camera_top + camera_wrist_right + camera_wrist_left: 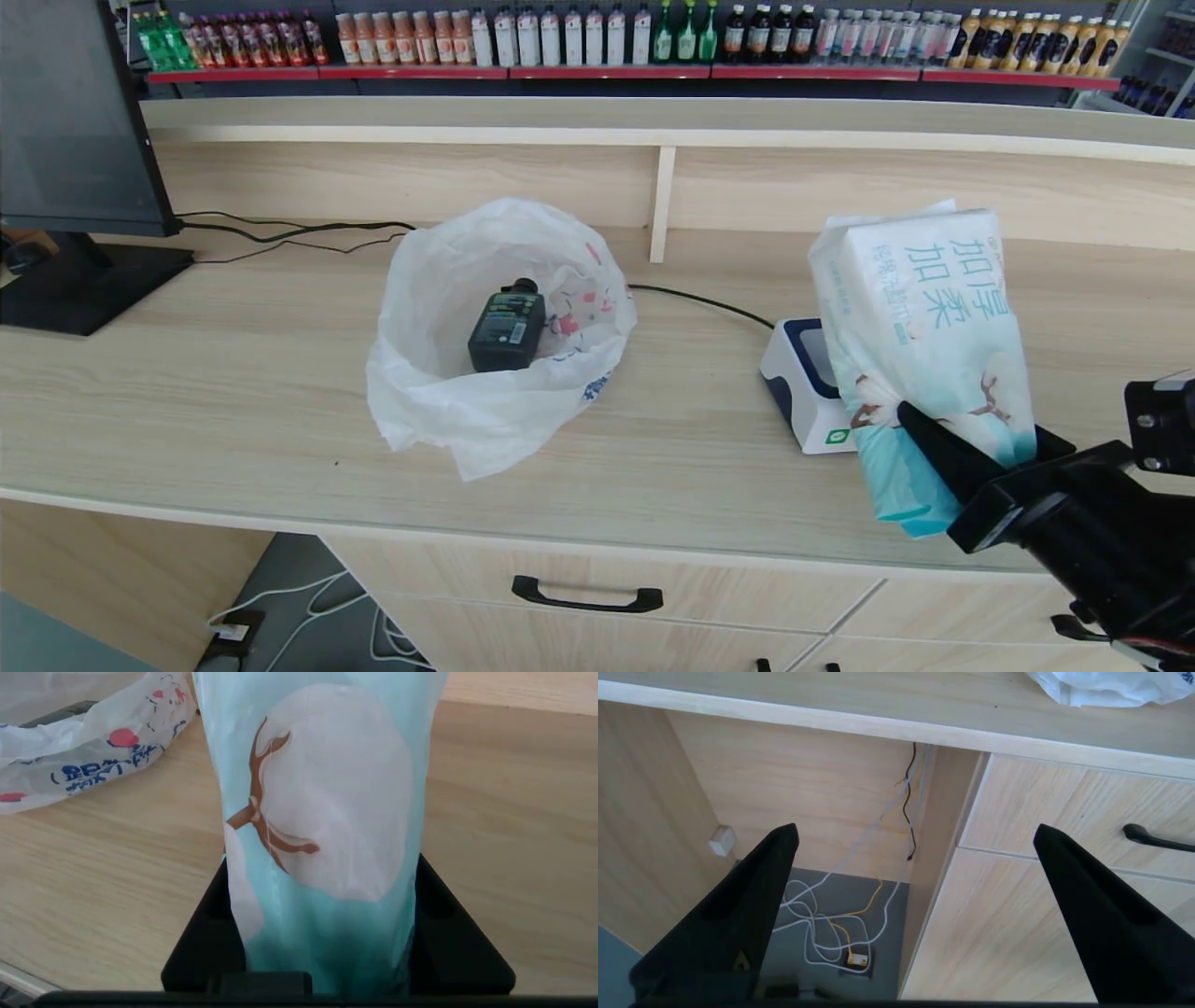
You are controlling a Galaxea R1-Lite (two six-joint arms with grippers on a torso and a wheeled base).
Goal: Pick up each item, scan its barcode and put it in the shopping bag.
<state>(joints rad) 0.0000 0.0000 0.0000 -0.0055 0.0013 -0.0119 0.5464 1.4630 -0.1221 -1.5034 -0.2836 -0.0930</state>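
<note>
One right tool [982, 437] holds tissue pack [924, 317] upright.

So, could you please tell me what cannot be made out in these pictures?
Head view: the tissue pack in the right claw covers part of the scanner, so whether its barcode faces the window cannot be told.
Head view: the label on the dark bottle in the shopping bag is too small to read.
Left wrist view: the top edge cuts off most of the bag.
Right wrist view: the pack hides the counter behind it.
</note>
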